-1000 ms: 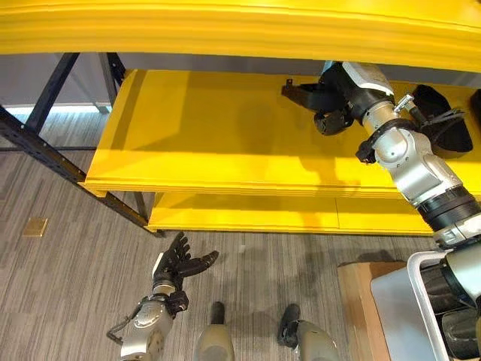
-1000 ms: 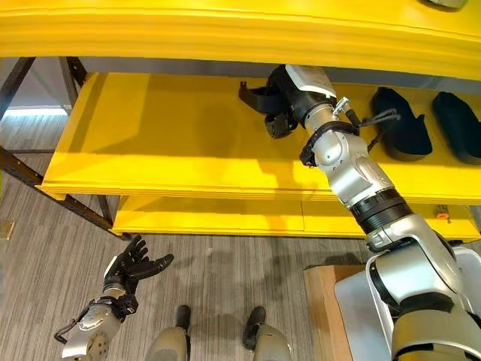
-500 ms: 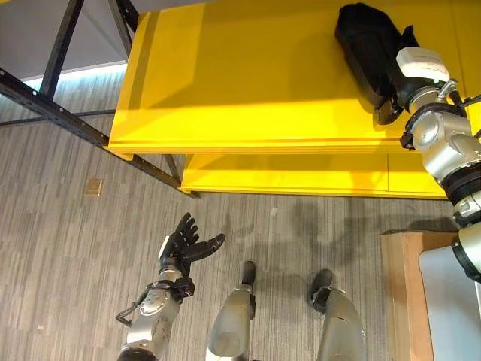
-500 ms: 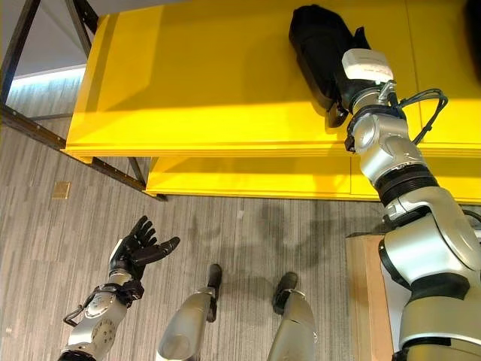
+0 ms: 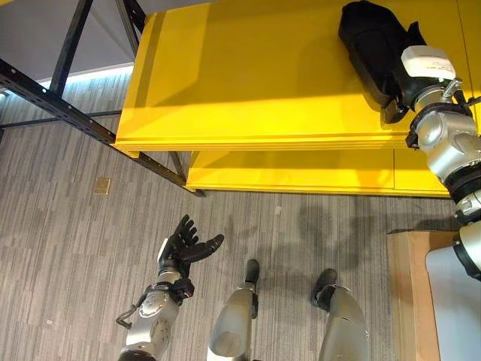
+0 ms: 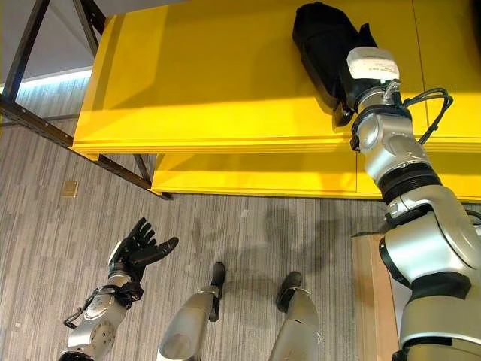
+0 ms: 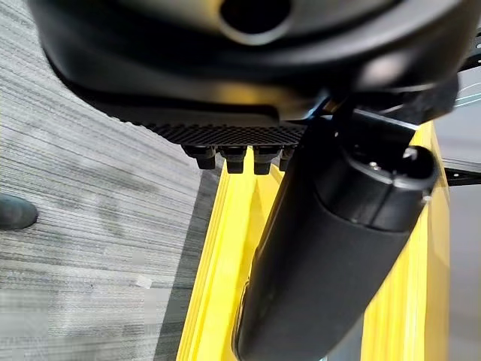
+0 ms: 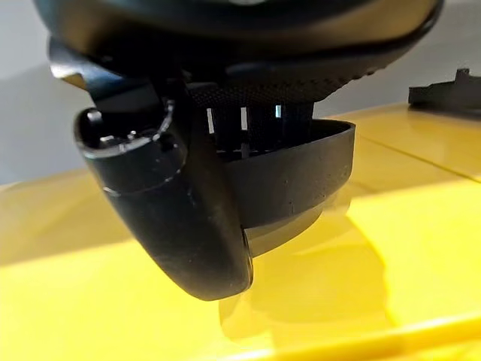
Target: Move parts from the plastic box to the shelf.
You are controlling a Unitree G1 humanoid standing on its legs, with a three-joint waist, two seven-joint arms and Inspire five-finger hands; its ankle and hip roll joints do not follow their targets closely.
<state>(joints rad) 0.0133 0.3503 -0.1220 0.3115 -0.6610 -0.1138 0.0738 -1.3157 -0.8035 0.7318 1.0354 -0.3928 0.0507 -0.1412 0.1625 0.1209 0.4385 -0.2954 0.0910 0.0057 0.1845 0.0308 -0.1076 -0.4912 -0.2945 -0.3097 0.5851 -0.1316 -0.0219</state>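
Note:
A large black moulded part (image 5: 367, 41) lies on the yellow shelf deck (image 5: 248, 83), which runs on past it to the right. My right hand (image 5: 397, 94) reaches up to it from the right. In the right wrist view the thumb (image 8: 173, 218) and fingers are curled round the part's rim (image 8: 301, 180), which rests on the yellow deck. Another dark part (image 8: 445, 93) lies farther along the shelf. My left hand (image 5: 184, 244) hangs low over the floor at the lower left, open, with its fingers spread and nothing in it.
A lower yellow shelf (image 5: 285, 177) sits beneath the deck. Black frame struts (image 5: 68, 113) run diagonally at the left. A wooden board (image 5: 409, 301) and a pale box (image 5: 457, 301) stand at the lower right. A small brass plate (image 5: 102, 185) is set in the floor.
The camera has swung downward, so the whole scene shifted. My right hand keeps hold of the black part, which now lies on the deck nearer the front edge. The left hand has moved a little sideways.

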